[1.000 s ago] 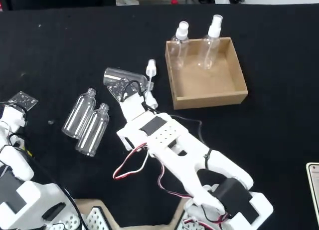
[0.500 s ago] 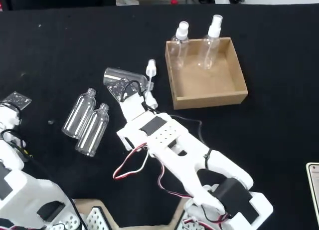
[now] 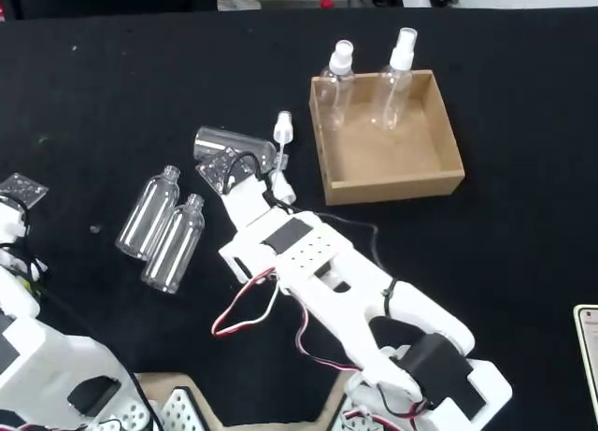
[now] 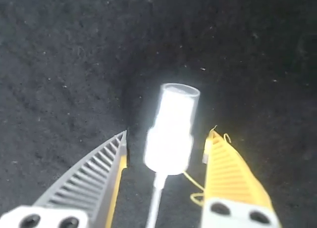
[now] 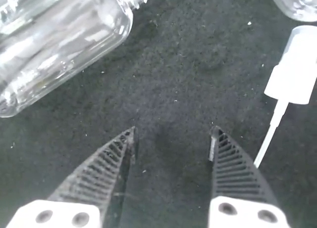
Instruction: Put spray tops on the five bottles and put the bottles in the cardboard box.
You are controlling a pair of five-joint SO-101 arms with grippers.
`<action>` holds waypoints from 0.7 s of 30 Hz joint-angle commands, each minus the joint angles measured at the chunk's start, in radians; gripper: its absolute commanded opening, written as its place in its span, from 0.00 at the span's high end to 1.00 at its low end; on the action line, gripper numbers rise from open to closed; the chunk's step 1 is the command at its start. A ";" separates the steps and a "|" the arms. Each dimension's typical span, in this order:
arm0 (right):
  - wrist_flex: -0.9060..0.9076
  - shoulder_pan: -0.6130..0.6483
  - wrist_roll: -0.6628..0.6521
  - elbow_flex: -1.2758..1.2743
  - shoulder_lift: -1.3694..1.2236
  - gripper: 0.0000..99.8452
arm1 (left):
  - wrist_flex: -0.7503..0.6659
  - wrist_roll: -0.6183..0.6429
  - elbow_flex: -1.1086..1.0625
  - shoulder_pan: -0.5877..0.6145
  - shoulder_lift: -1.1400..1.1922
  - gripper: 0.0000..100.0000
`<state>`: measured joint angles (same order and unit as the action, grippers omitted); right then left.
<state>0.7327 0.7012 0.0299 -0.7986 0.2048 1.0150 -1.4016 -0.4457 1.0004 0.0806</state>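
Left tool (image 4: 168,136): jaws parted, one on each side of a white spray top (image 4: 171,129) on the black table (image 3: 523,122); no contact can be seen.

Right tool (image 5: 171,134): jaws apart over bare table, between a lying bottle (image 5: 54,35) and a second spray top (image 5: 295,69) with its tube exposed.

In the high view, the lying bottle (image 3: 224,143) is beside the cardboard box (image 3: 392,183). Two capped bottles (image 3: 334,85) stand upright at the box's far wall. Two uncapped bottles (image 3: 149,211) lie side by side, well apart from the box, with the right arm (image 3: 308,253) between.
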 commanded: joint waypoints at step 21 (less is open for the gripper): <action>-0.029 -0.015 -0.006 -0.012 0.002 0.79 | 0.256 -0.023 0.031 0.001 -0.215 0.93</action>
<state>0.7265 0.7012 0.0253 -0.8140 0.2048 1.1715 -1.4078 -0.4473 1.0004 -0.0038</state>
